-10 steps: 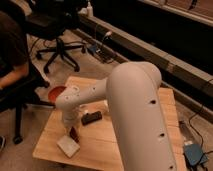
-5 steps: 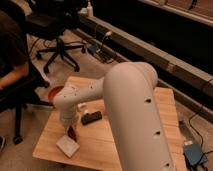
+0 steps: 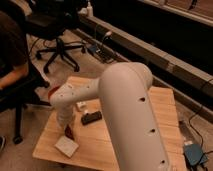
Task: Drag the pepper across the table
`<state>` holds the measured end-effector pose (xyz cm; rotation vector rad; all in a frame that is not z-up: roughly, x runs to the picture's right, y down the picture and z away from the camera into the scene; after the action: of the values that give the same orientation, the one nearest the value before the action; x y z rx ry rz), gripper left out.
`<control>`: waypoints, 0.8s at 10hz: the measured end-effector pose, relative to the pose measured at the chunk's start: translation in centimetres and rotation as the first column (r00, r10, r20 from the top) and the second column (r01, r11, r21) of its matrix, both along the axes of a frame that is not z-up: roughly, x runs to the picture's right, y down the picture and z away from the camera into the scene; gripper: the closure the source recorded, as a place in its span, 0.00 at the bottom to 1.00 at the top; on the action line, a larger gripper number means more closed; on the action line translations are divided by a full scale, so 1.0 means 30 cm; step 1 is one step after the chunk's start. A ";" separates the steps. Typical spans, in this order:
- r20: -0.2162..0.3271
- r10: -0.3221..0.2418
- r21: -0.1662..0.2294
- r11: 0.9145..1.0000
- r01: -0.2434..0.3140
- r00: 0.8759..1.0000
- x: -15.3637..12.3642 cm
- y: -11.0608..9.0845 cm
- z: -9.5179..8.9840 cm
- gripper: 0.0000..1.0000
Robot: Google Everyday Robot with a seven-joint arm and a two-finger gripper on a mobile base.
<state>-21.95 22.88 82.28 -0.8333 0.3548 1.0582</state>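
Observation:
The table (image 3: 165,107) is a low light wood-plank top. My white arm reaches down across it, and the gripper (image 3: 66,128) is at the front left part of the table, pointing down at the top. A small dark-red shape, the pepper (image 3: 69,133), shows right under the gripper's tip and is mostly hidden by it. I cannot tell whether the gripper touches or holds it.
A black remote (image 3: 91,118) lies just right of the gripper. A white flat square (image 3: 66,146) lies in front of it near the table's edge. An orange-red bowl (image 3: 53,91) and a small white object (image 3: 81,106) lie behind. A seated person (image 3: 12,60) and office chairs (image 3: 57,30) are at the left.
The arm's big upper link has swung slightly left. The gripper stays low and has moved a little left over the front left part of the table.

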 end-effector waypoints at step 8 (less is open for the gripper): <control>0.073 -0.045 0.002 0.999 0.045 0.996 -0.121 0.001 -0.020 0.91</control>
<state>-25.56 22.90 81.67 -0.8578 0.3107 0.9836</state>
